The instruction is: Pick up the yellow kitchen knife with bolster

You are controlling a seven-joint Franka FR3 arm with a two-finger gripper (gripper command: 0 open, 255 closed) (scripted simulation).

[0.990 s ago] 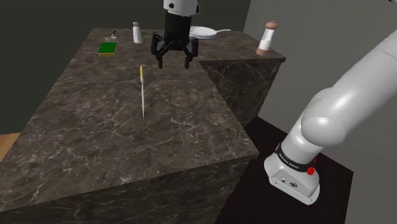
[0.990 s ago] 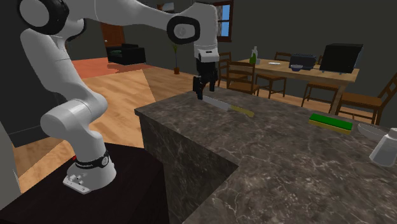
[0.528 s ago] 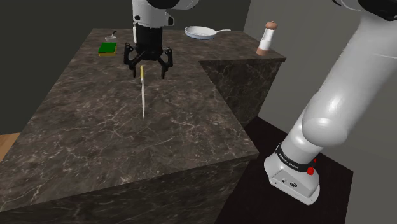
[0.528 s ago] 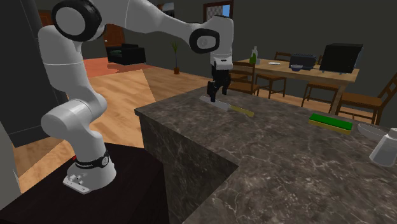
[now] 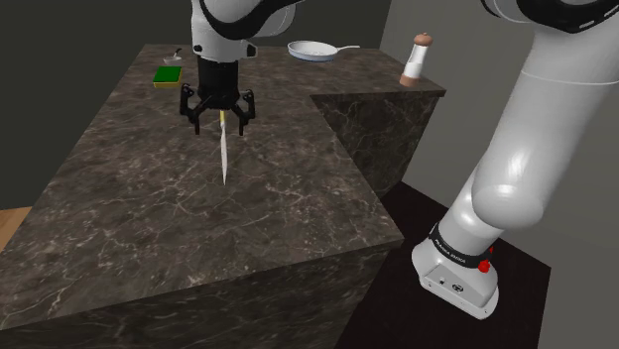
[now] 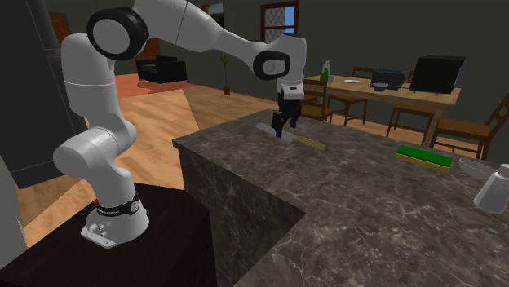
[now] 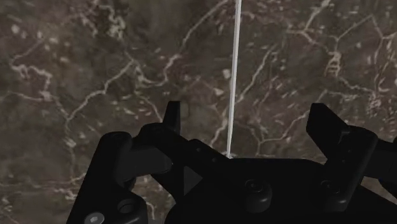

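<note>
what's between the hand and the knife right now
Nothing: in the shoulder view the open hand hangs right over the handle end of the knife, with no other thing between.

Dark marbled counter (image 5: 149, 218): knife (image 5: 225, 154), sponge (image 5: 169, 75), pan (image 5: 312, 49)

Arm (image 5: 521, 159): glossy white, rounded links — dark joint rings (image 6: 114, 31).
Base (image 5: 451, 286): white block, black band (image 5: 458, 248), small red button (image 5: 484, 266).
Gripper (image 5: 217, 124): all black — two blocky fingers (image 7: 347, 156), round screw heads on its body.
</note>
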